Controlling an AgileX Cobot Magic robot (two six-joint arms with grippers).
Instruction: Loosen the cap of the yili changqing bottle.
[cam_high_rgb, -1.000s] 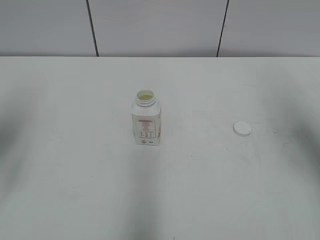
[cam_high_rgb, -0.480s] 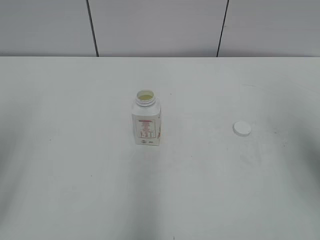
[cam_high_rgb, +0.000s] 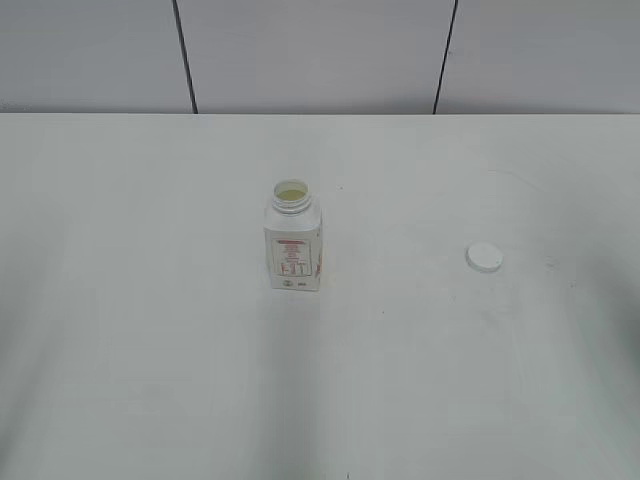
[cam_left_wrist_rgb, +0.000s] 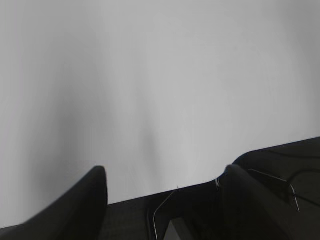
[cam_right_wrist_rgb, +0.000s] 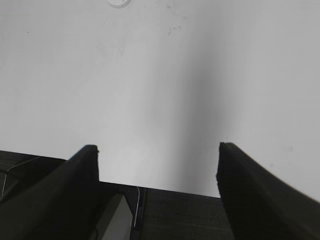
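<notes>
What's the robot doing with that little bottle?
Nothing is touching the bottle at this moment. It stands upright in the middle of the white table with its mouth open. The cap is already off and lies flat on the table, well apart to the right. The left gripper and right gripper are both open and empty, near the table's front edge.

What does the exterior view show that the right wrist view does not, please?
Only the exterior view shows the bottle, upright with an open neck, and the wall behind. Only the right wrist view shows the right gripper, its jaws apart and holding nothing. Both show the white table and the cap lying on it, apart from the bottle; the wrist view catches only its edge at the top.
</notes>
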